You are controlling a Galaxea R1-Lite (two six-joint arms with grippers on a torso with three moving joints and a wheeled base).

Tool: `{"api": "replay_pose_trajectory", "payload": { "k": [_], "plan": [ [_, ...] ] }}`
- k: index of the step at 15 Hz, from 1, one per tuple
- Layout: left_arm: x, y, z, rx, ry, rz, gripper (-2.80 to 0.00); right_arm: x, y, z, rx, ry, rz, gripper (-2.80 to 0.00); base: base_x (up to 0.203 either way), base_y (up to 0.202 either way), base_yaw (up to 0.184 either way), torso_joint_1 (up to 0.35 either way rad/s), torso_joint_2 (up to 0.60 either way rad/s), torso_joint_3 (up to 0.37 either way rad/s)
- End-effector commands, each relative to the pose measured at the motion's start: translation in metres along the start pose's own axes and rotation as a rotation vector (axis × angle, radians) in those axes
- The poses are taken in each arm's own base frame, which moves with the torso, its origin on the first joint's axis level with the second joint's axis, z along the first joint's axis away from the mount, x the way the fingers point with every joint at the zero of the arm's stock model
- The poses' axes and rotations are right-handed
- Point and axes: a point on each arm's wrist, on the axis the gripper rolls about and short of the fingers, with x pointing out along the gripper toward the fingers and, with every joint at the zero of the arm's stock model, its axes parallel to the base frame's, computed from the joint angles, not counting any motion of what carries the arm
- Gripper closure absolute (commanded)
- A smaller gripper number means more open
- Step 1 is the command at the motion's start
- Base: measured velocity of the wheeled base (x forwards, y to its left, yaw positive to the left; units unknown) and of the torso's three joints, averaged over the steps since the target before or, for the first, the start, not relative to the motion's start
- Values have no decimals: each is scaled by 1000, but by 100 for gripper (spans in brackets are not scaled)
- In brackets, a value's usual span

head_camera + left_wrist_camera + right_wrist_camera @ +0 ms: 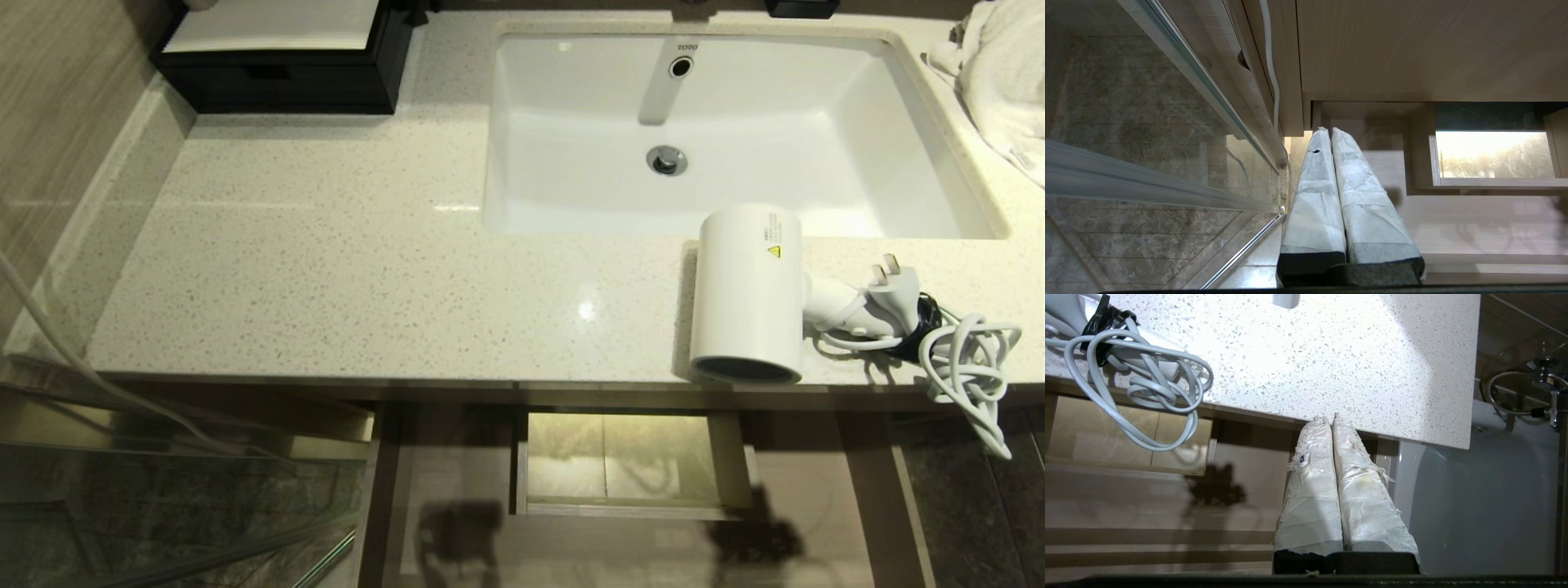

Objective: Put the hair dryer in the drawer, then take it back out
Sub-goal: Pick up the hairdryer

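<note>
Hair dryer (747,294): white smooth plastic, thick cylindrical barrel lying on the countertop at centre right of the head view, just in front of the sink, its open end at the counter's front edge; a small yellow warning triangle and fine print on the barrel; handle pointing right.
Cord (967,363): pale grey-white rubbery loops, bundled with a black tie beside the white plug (894,286), part of it hanging over the counter edge.
Countertop (343,269): speckled pale stone, glossy, with a straight front edge.
Sink (571,122): white rectangular basin set into the counter, round metal drain, in the upper middle of the head view.
Drawer (457,490): pale wood-grain, pulled out below the counter at the bottom of the head view, with a boxed rectangular cutout; nothing lies in it.
Black box (286,77): dark and square-edged, upper left of the head view.
Towel (1008,73): white terry, upper right corner.
Left gripper (1327,130): only in its wrist view; two fingers wrapped in white cloth tape pressed together, holding nothing, above the drawer's interior beside a glass panel (1126,122).
Right gripper (1331,416): only in its wrist view; frayed tape-wrapped fingers pressed together, empty, tips at the counter's front edge, apart from the cord; that view also shows a white bathtub (1474,498) and a metal shower hose (1515,379).
</note>
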Motion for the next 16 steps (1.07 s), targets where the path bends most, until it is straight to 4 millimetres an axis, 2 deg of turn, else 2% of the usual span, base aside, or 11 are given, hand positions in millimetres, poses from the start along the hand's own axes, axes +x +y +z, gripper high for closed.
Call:
{"api": "replay_pose_trajectory", "payload": {
  "k": [1, 2, 3, 4, 6, 11, 14, 16],
  "plan": [
    [0, 0, 0, -1, 0, 0, 0, 15, 1, 7, -24, 36, 122, 0, 0, 0, 0, 55, -20, 33],
    [0, 0, 0, -1, 0, 0, 0, 17, 4, 6, -33, 15, 257, 0, 0, 0, 0, 0, 0, 0],
    [0, 0, 0, -1, 0, 0, 0, 20, 7, 7, -50, -9, 394, -280, 0, 0, 0, 0, 0, 0],
    [0, 0, 0, -1, 0, 0, 0, 26, 11, 7, -109, -1, 491, -280, 0, 0, 0, 0, 0, 0],
    [0, 0, 0, -1, 1, 0, 0, 39, 18, 6, -260, 45, 557, -280, 0, 0, 0, 0, 0, 0],
    [0, 0, 0, -1, 0, -1, 0, 86, 40, 22, -446, 64, 704, -280, 0, 0, 0, 0, 0, 0],
    [0, 0, 0, -1, 1, -1, 0, 110, 56, 34, -569, -12, 802, -280, 0, 0, 0, 0, 0, 0],
    [0, 0, 0, -1, 1, -1, 0, 120, 63, 40, -566, -55, 888, -280, 0, 0, 0, 0, 0, 0]
  ]
}}
